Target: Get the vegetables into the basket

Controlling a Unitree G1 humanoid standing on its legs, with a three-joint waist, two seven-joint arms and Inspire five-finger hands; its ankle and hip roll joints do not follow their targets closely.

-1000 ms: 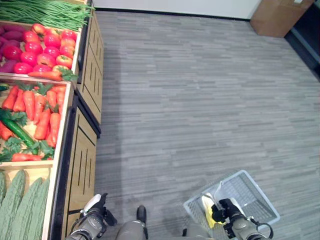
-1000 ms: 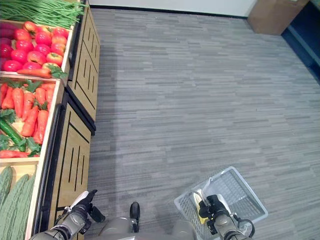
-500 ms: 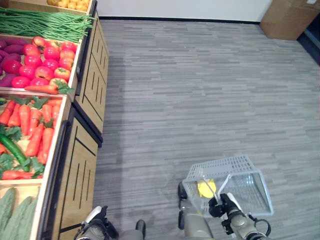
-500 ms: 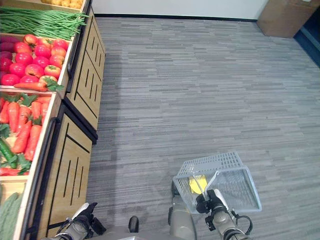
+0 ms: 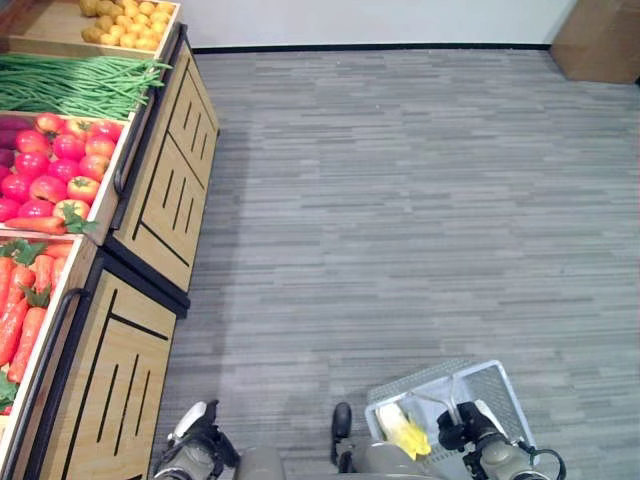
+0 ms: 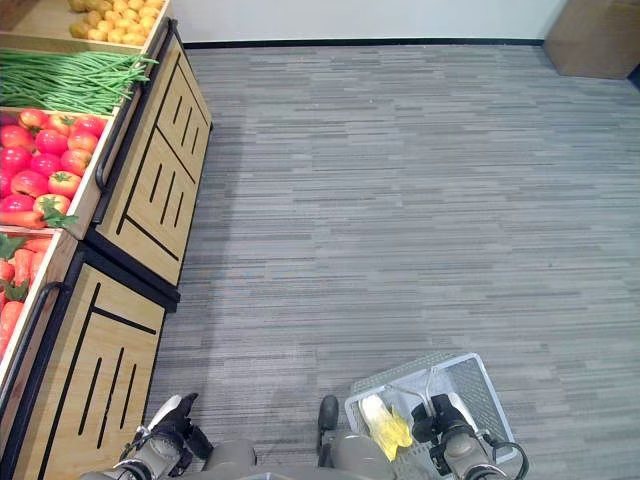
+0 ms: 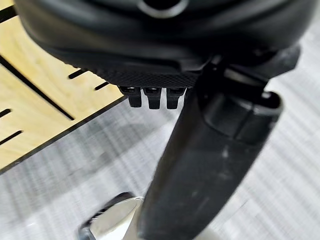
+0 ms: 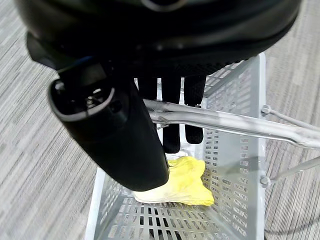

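Right wrist view: the right hand (image 8: 170, 115) is seen with its fingers (image 8: 172, 132) curled round the metal handle (image 8: 225, 122) of the pale plastic basket (image 8: 240, 165), so the basket is held by that hand. A yellow vegetable (image 8: 180, 185) is seen lying on the basket floor, below the fingers and apart from them.

From the head cameras the basket (image 5: 490, 385) is placed at about 5 o'clock, low over the grey striped floor (image 5: 400, 200), with the right hand (image 5: 462, 435) at its near rim and the yellow vegetable (image 5: 405, 430) in the basket's 9 o'clock half.

A wooden produce stand (image 5: 150, 200) is set along the 9 o'clock edge, with black-framed slatted fronts. Its bins are filled, from 11 o'clock downward, with small yellow-brown potatoes (image 5: 125, 15), green beans (image 5: 75, 85), red tomatoes (image 5: 50, 170) and carrots (image 5: 20, 310); one carrot is laid across the near edge of the tomato bin. A brown cardboard box (image 5: 605, 40) is seen against the wall at 1 o'clock.

The left hand (image 5: 195, 440) is seen at 7 o'clock, just beside the stand's lower front and holding nothing. In the left wrist view its fingers (image 7: 152, 97) are seen only as short tips past the palm, with the thumb standing out, and whether they are curled or straight cannot be told.
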